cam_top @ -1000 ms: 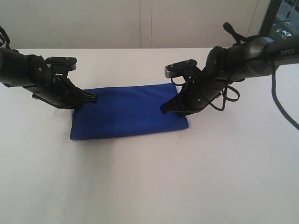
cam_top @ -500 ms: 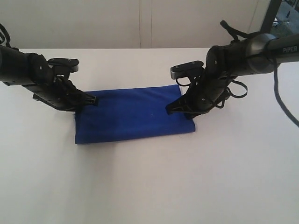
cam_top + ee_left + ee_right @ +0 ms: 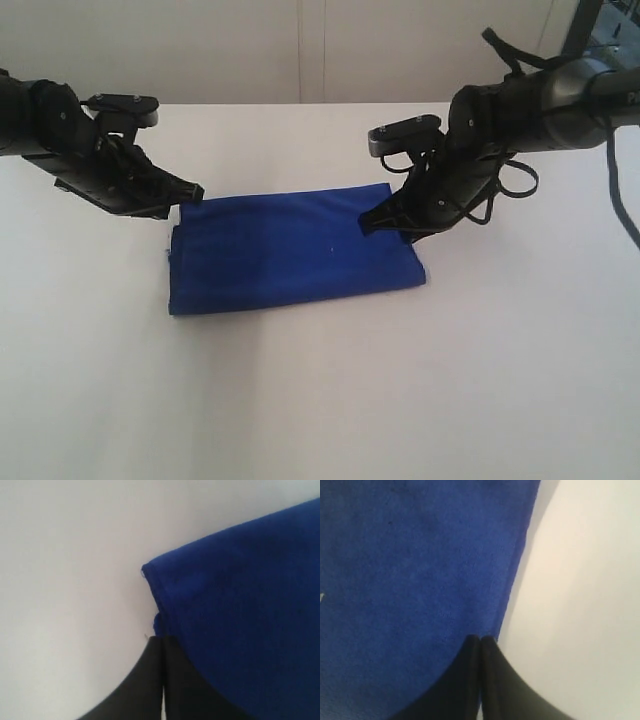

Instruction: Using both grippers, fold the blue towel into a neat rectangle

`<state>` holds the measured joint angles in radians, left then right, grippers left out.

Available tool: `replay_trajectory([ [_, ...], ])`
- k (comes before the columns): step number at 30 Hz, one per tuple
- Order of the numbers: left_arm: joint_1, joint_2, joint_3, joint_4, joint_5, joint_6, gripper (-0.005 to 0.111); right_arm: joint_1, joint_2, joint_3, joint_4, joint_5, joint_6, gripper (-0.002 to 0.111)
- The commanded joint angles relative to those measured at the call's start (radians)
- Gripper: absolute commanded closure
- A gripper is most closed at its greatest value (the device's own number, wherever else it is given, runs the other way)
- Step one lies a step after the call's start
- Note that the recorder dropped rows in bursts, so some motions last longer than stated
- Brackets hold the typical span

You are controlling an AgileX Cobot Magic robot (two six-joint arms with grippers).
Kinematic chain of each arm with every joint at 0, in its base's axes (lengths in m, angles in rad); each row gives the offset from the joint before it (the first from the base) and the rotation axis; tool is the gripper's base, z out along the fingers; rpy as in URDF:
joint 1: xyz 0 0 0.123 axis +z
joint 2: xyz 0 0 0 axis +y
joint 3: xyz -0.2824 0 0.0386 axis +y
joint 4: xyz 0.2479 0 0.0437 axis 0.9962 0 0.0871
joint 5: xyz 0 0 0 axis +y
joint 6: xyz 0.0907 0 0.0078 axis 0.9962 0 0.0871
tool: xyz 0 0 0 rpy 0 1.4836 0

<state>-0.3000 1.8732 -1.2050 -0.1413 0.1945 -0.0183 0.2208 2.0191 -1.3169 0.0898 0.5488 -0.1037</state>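
Towel point(image 3: 290, 250) folded flat, both arms at its far corners
Nearest is bare table point(image 3: 320, 410); past it the towel lies mid-frame as a layered, fairly even rectangle, its left edge slightly uneven. At the upper left corner the left gripper point(image 3: 192, 190) has its fingers pressed together just beside the cloth, gripping nothing. At the upper right, the right gripper point(image 3: 372, 225) is likewise closed and empty, over the towel's edge. The fold looks about done, with perhaps a tidy-up or one more fold to go. No writing is readable

The blue towel point(image 3: 290, 250) has slid slightly rightward on the tabletop point(image 3: 320, 400), while the left claw point(image 3: 192, 190) and right claw point(image 3: 368, 224) have drawn back.
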Motion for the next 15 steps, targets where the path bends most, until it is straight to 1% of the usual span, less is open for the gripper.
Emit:
replay_trajectory([
  [1, -0.001, -0.036, 0.006, 0.032, 0.075, 0.027, 0.107, 0.018, -0.044, 0.002, -0.009, -0.035, -0.019, 0.108],
  [3, -0.001, -0.059, 0.006, 0.055, 0.095, 0.027, 0.107, 0.034, -0.067, 0.002, -0.007, -0.048, -0.052, 0.108],
  [8, -0.001, -0.120, 0.008, 0.056, 0.145, 0.027, 0.107, 0.049, -0.056, 0.005, 0.015, -0.064, -0.052, 0.108],
  [11, -0.001, -0.152, 0.008, 0.065, 0.214, 0.018, 0.107, 0.051, -0.028, 0.005, 0.019, -0.076, -0.052, 0.108],
  [15, -0.001, -0.213, 0.062, 0.065, 0.221, 0.011, 0.107, 0.051, 0.005, 0.005, 0.022, -0.114, -0.052, 0.108],
])
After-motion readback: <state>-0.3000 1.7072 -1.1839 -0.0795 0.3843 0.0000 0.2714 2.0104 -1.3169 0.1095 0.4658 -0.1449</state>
